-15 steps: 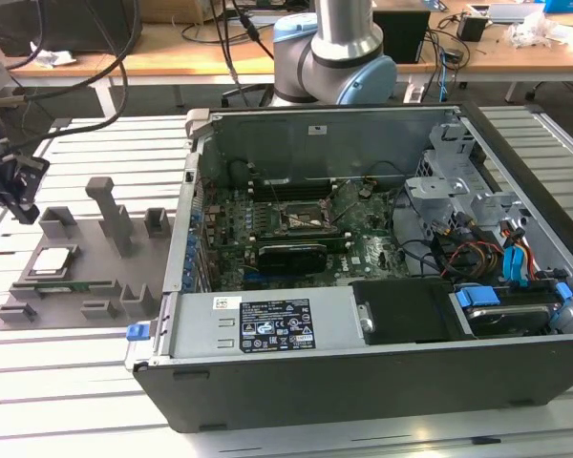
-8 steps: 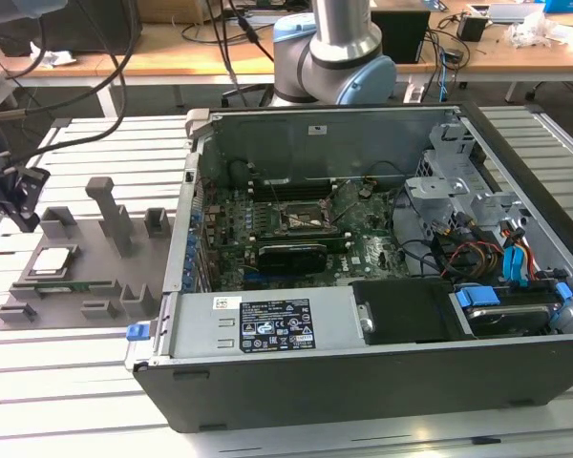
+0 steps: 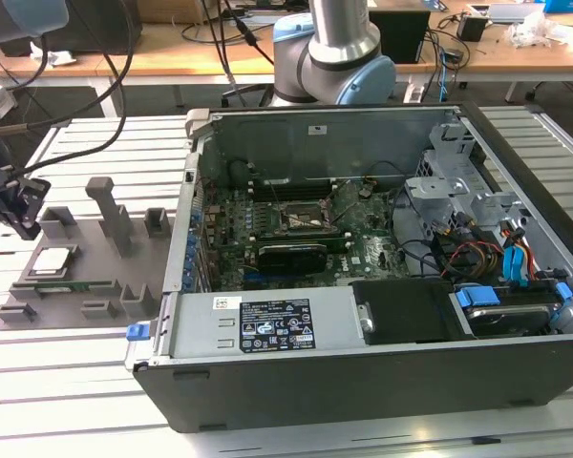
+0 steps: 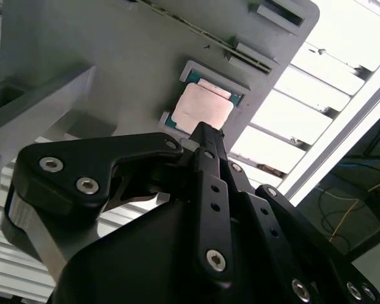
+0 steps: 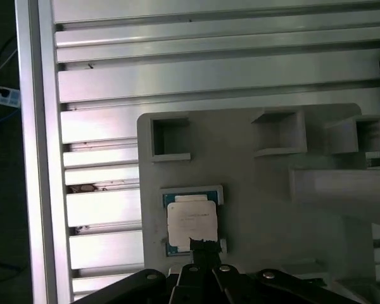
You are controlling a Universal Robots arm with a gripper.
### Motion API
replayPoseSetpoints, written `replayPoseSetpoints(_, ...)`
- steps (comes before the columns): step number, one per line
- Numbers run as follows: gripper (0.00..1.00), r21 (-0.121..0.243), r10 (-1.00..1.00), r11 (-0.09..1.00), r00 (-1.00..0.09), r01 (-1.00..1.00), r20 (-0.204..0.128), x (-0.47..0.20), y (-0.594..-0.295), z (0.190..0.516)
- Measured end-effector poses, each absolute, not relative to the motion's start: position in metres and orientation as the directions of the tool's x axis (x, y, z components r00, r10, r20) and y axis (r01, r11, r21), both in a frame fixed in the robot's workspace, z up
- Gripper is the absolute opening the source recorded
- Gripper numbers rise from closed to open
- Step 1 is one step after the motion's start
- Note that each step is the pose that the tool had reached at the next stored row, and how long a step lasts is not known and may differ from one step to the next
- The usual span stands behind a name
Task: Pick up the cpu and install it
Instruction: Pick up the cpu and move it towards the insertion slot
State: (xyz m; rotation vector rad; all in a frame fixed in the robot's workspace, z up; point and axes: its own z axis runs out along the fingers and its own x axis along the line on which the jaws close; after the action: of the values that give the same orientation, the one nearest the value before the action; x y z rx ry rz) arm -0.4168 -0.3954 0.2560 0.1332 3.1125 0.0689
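Note:
The cpu, a flat square chip with a silvery top, lies in its shallow seat on the grey fixture plate at the exterior view's left. My gripper hangs a little above it, holding nothing. In both wrist views the black fingertips meet in one narrow point, shut, over the near edge of the cpu. The gripper stands apart from the chip. The black-framed socket sits on the motherboard inside the open computer case.
Grey fixture blocks rise from the plate beside the cpu seat, with square pockets further along it. The case's tall wall stands between fixture and motherboard. Cables and a drive cage crowd the case's right. The table is slatted aluminium.

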Motion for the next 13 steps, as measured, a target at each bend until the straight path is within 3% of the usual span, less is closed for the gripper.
replayPoseSetpoints(13, 0.11, 0.045, 0.086, 0.995, -0.996, 0.085, -0.023, -0.420, -0.395, 0.238)
